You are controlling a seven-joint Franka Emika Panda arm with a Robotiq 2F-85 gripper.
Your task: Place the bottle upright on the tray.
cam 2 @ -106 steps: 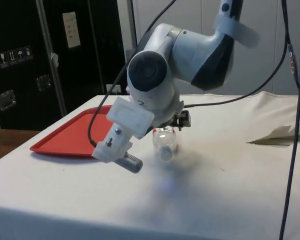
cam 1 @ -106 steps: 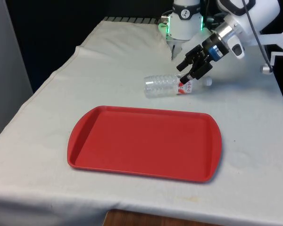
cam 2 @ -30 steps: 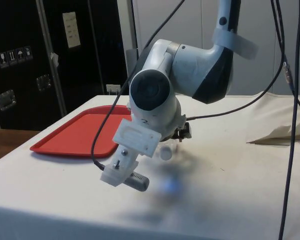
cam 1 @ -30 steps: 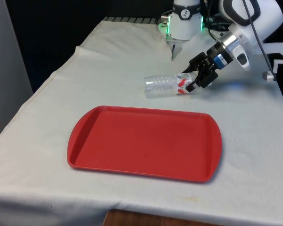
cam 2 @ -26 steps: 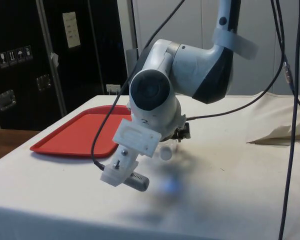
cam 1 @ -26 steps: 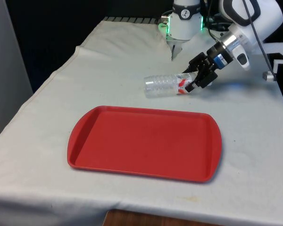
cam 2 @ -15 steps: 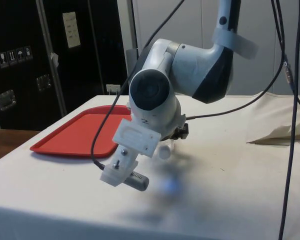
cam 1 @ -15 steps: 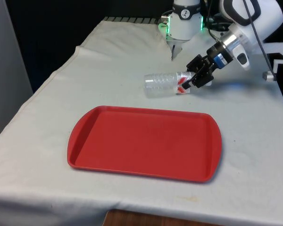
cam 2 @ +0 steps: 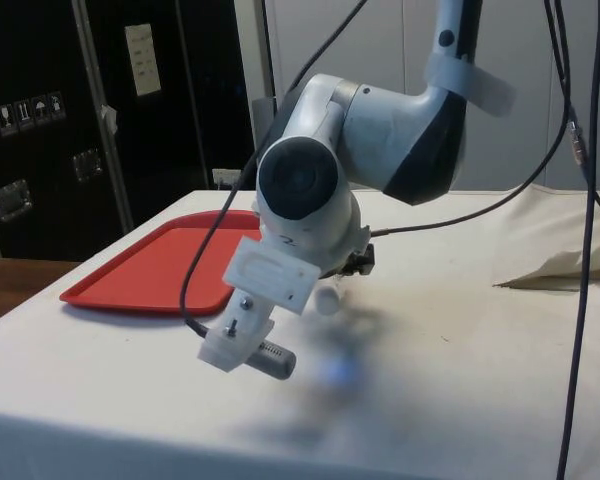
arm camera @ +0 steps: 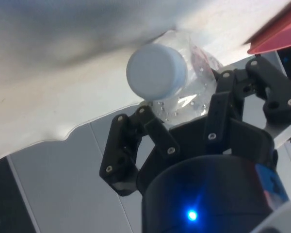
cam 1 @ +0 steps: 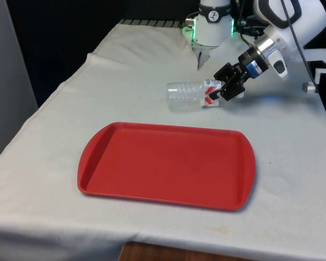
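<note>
A clear plastic bottle (cam 1: 187, 94) with a red and white label lies on its side on the white cloth, just beyond the far edge of the red tray (cam 1: 98, 142). My gripper (cam 1: 220, 91) is shut on the bottle's neck end, coming in from the front view's right. In the wrist view the pale cap (arm camera: 156, 72) points at the camera, and the fingers (arm camera: 222, 95) press the clear shoulder behind it on both sides. In the side view the cap (cam 2: 327, 298) peeks out behind the arm, with the tray (cam 2: 150, 268) further back. Nothing lies on the tray.
The robot's base (cam 1: 209, 28) stands at the far end, close behind the bottle. A raised fold of cloth (cam 2: 555, 268) lies at the side view's right. Cables (cam 2: 578, 250) hang beside the arm. Open cloth surrounds the tray on all sides.
The fingers went from open around the bottle's neck to shut on it. The gripper has moved slightly down.
</note>
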